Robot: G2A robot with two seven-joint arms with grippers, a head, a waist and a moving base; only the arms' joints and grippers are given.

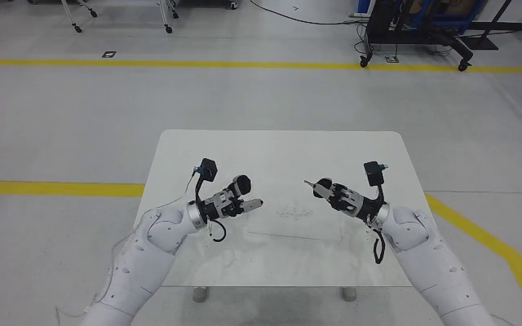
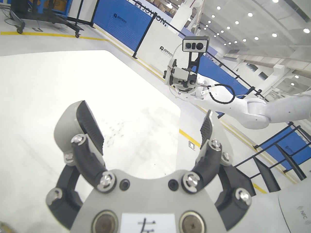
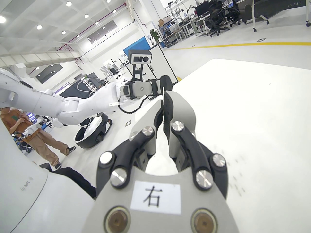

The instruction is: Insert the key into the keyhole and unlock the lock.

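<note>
The left gripper [image 2: 145, 112] is spread wide, its 2 ribbed black pads [image 2: 88, 122] well apart with bare table between them. In the top view the left gripper [image 1: 251, 193] hangs above the near-left part of the white table [image 1: 359, 147], aimed toward the middle.

The right gripper [image 3: 165, 95] has its 2 fingers pressed together, the pads meeting along a narrow seam. In the top view the right gripper [image 1: 314, 186] hangs above the near-right part of the table, facing the left one, and the 2 are well apart. A thin grey tip [image 1: 307, 182] juts from its closed fingers toward the table's middle. It is too small to tell whether this is the key.

Faint dark scuff marks [image 1: 295, 213] lie on the table between the 2 grippers.

Each gripper's base carries a white label with 1 black character: the left label [image 2: 148, 223] is cut off at the picture's edge, and the right label [image 3: 155, 196] is whole. Blue panels [image 2: 121, 18] beyond the table in the left wrist view bear dark lettering.
</note>
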